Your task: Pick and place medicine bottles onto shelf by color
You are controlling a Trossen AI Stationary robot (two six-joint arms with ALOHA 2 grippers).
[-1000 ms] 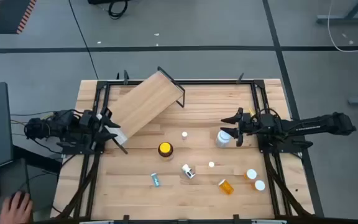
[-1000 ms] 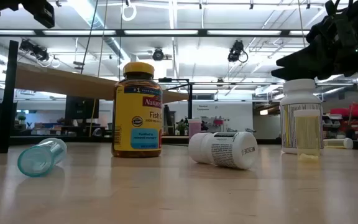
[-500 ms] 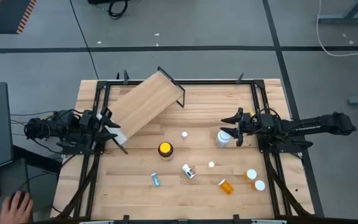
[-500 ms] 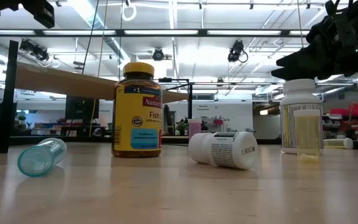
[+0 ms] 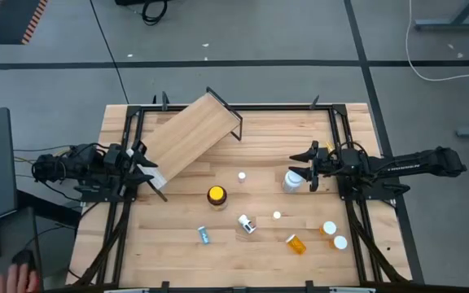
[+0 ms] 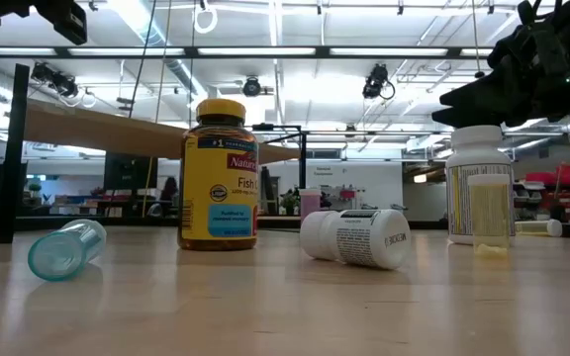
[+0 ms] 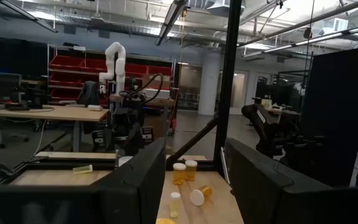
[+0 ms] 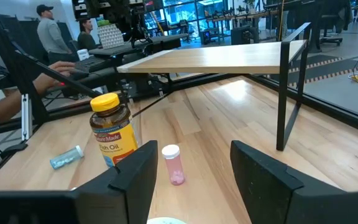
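Butcher-block tabletop (image 5: 251, 146): amber jar (image 5: 216, 195) upright, teal vial (image 5: 204, 235) lying.

Light comes from ceiling lamps (image 6: 364, 84) in bright rows, and they glare white above the right gripper (image 6: 522, 69), which is a dark silhouette. The tabletop (image 5: 251, 146) is evenly lit with soft, short shadows. Near both grippers' own fingers the wrist views are blurred.

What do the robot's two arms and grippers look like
Both arms are dark, nearly black jointed links. The right arm carries small pale lettering along its link. Each ends in a gripper, left and right, with two flat, angular black fingers.
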